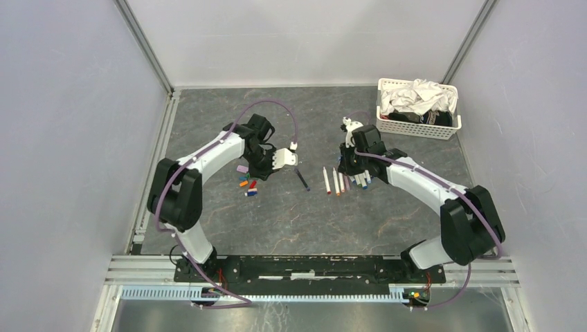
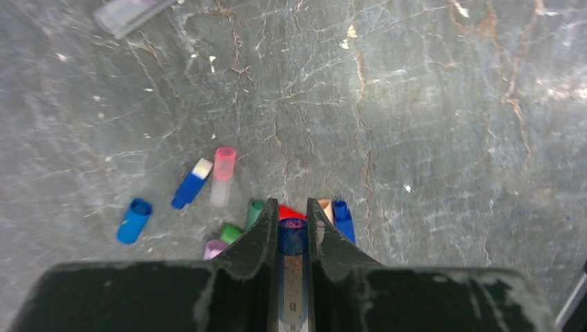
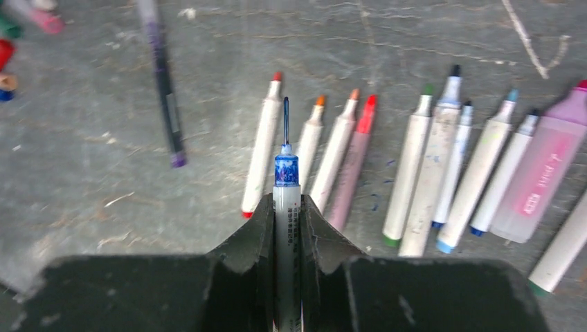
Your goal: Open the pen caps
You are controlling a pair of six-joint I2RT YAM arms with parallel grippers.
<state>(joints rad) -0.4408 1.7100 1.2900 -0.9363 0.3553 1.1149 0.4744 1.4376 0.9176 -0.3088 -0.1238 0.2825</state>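
At the far left I am looking at the loose pen caps (image 2: 134,220), which are lying in a small scatter on the dark, stone-patterned table (image 1: 291,221). Through the left wrist camera I am counting 9 of them, in blue, red, orange, green, lilac and pink, most of them crowding just ahead of the fingers. The left gripper (image 2: 293,216) is hovering close over that scatter. Its jaws are standing nearly closed and pinching a blue cap (image 2: 293,235) between them, with the cap's clear printed part running back into the gap.

Just to the right, a slim dark pen (image 1: 302,180) is lying alone on the table, apart from both groups. Next I am seeing the row of pens (image 3: 413,166), white barrels lying side by side with their coloured tips showing. 1 wider lilac pen (image 3: 547,166) is lying near the right end of that row as the right wrist camera sees it.

The right gripper (image 3: 286,204) is hanging above this row. Its jaws are drawn in tight on a white-barrelled pen (image 3: 286,169), whose blue collar and thin blue tip are sticking out bare beyond the fingertips.

In the far right corner a white mesh basket (image 1: 387,124) is holding crumpled white cloth (image 1: 415,93).
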